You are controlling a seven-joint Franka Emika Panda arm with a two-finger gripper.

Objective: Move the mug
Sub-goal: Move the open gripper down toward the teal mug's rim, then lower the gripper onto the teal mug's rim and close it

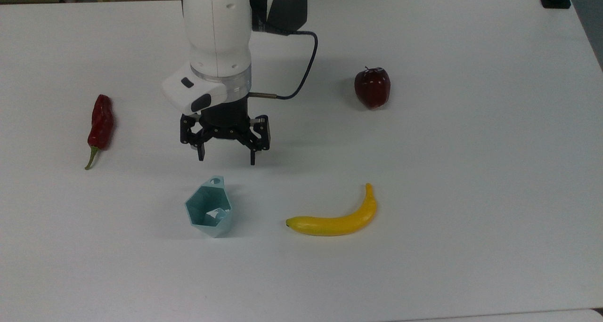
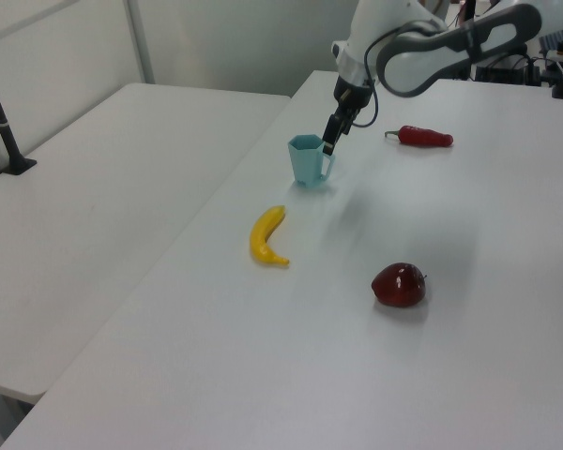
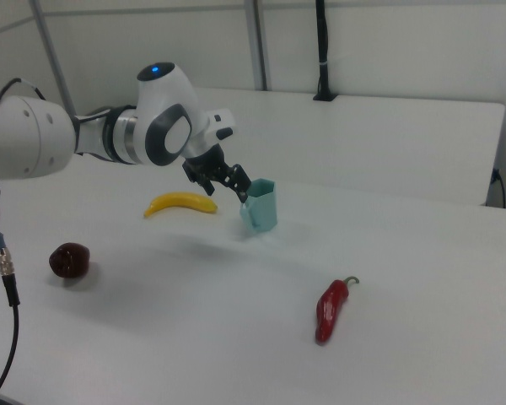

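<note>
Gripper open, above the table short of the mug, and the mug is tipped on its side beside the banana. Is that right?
One thing is off: the mug stands upright, opening up, as the left view shows. The rest holds: the gripper is open, short of the mug, and the banana lies beside it.

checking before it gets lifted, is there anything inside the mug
The top view looks into the open mug: teal walls, a pale glint low inside, no object visible. Its near wall covers part of the floor. The open tool hovers beside it.
</note>
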